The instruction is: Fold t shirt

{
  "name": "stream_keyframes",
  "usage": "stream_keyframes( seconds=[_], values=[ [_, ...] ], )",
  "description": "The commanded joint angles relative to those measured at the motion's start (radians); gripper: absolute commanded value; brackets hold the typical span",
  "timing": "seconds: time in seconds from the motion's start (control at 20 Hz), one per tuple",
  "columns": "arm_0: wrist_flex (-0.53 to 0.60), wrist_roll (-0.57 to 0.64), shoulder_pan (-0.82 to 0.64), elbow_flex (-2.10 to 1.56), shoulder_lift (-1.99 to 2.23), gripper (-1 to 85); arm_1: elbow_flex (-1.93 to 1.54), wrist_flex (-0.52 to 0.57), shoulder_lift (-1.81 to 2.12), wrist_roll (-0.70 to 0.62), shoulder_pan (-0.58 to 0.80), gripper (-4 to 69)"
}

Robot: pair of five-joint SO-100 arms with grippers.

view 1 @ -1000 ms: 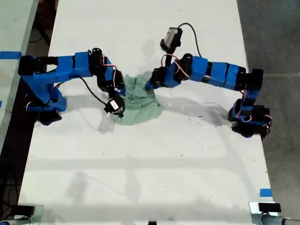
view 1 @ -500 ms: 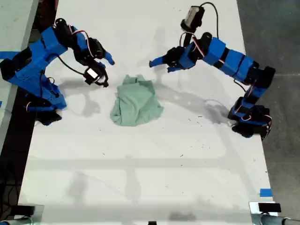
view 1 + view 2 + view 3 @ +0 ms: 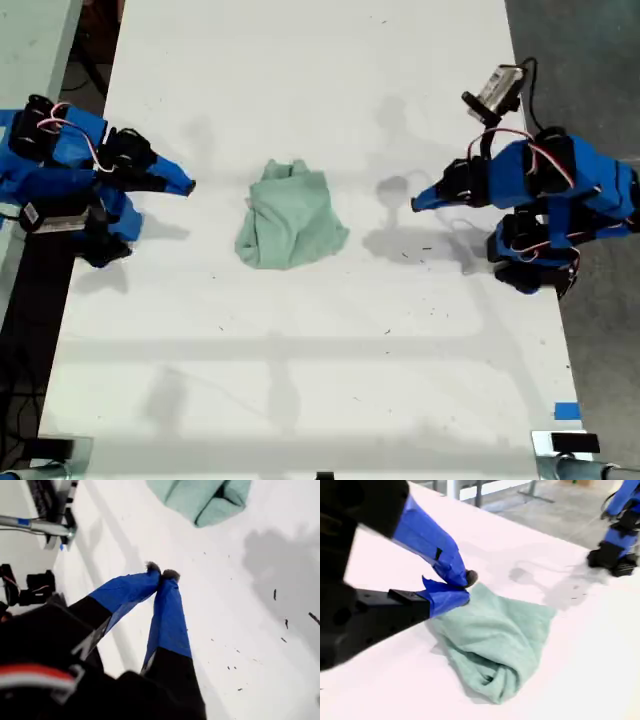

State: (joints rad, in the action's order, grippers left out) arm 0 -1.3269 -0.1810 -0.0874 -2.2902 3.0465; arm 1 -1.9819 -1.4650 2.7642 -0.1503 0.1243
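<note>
The t shirt lay bunched in a wrinkled mint-green heap on the white table, between the two arms and touched by neither. In the exterior view, my first gripper hung at the exterior view's right and my second gripper at the exterior view's left, each pointing toward the cloth and well apart from it.

The exterior view was too far off to settle how the jaws stood; the wrist views did. The first wrist view showed my first gripper with its blue jaws pressed together at the tips, holding nothing, above bare tabletop with dark specks, and the t shirt farther off. The second wrist view showed my second gripper with jaws likewise closed on nothing, near the edge of the t shirt. That close view also showed rolled folds along the heap's near end. Beyond the cloth stood the base of my first arm.
</note>
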Motion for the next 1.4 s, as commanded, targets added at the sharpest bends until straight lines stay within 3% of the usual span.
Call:
stream_keyframes(
  seconds=[0.0,0.1,0.2,0.25,0.3,0.4,0.45,0.55,0.65,0.7,0.75,0.8,0.85,0.9,0.95,1.15,1.3,1.35],
  values=[
    [0.213,-0.048,0.114,-0.322,0.15,-0.3,-0.256,0.071,0.238,0.049,-0.071,1.4],
    [0.318,0.017,0.13,-0.54,0.262,-0.3,-0.479,0.127,0.359,0.06,-0.103,1.4],
    [0.247,0.103,0.074,-0.773,0.529,-0.3,-0.718,0.135,0.577,0.072,-0.121,1.4],
    [0.21,0.107,0.08,-0.811,0.557,-0.3,-0.831,0.087,0.746,0.081,-0.121,1.4],
    [0.242,0.126,0.11,-0.819,0.552,-0.3,-0.884,0.055,0.744,0.089,-0.12,1.4],
    [0.192,0.081,0.074,-0.824,0.557,-0.1,-1.005,0.014,0.744,0.08,-0.078,1.4],
    [0.207,0.044,0.075,-0.841,0.558,-0.1,-1.032,0.018,0.746,0.028,-0.058,1.4],
    [0.25,-0.006,0.103,-0.867,0.558,-0.1,-1.066,0.037,0.746,0.052,-0.058,3.3],
    [0.262,-0.005,0.106,-0.891,0.558,-0.1,-1.069,0.038,0.746,-0.038,-0.074,12.3],
    [0.267,0.002,0.1,-0.925,0.558,1.2,-1.069,0.038,0.746,-0.14,-0.11,13.4],
    [0.261,0.089,0.112,-0.92,0.555,6.6,-1.069,0.04,0.746,-0.166,-0.178,13.5],
    [0.267,0.161,0.123,-0.92,0.558,10.0,-1.072,0.046,0.746,-0.063,-0.255,13.2],
    [0.267,0.158,0.13,-0.92,0.558,11.2,-1.074,0.049,0.746,0.087,-0.324,13.0],
    [0.267,0.156,0.13,-0.92,0.558,11.2,-1.086,0.058,0.746,0.078,-0.376,12.8],
    [0.267,0.155,0.13,-0.92,0.558,11.2,-1.097,0.072,0.746,-0.028,-0.391,13.0],
    [0.267,0.155,0.127,-0.92,0.558,11.2,-1.098,0.071,0.746,-0.147,-0.331,12.8],
    [0.267,0.155,0.127,-0.92,0.558,11.2,-1.098,0.071,0.746,-0.356,-0.336,12.7],
    [0.267,0.155,0.127,-0.92,0.558,11.2,-1.098,0.071,0.746,-0.365,-0.336,12.6]
  ],
)
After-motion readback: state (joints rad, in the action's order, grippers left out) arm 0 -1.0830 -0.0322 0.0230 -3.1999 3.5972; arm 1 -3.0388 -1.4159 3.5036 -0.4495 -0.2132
